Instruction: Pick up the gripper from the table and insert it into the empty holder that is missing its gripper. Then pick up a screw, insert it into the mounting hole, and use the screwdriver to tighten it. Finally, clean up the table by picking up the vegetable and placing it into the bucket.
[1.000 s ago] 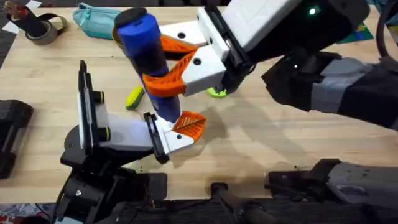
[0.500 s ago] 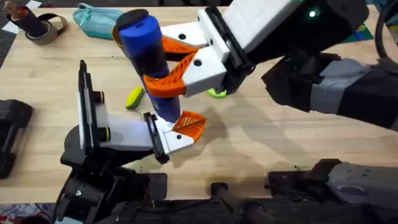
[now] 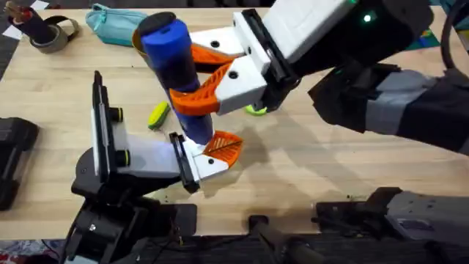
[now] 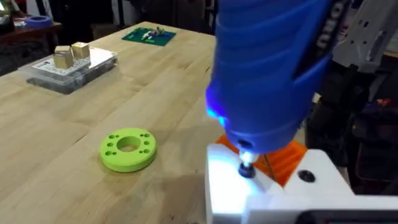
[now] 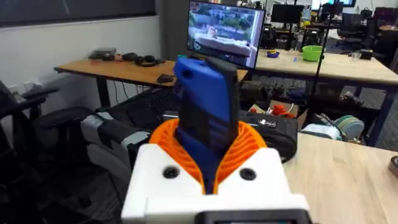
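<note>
Right jaws clamped on screwdriver (image 3: 172,66), tip at holder (image 3: 150,158), left jaws' state unclear.

On my table's far edge I see a teal zip pouch (image 3: 117,23), and a roll of tape (image 3: 50,33) near the far left corner. A flat green ring-shaped disc (image 4: 127,149) lies toward the middle. A clear plastic box (image 4: 69,65) and a green base plate (image 4: 148,36) sit beyond it.
</note>
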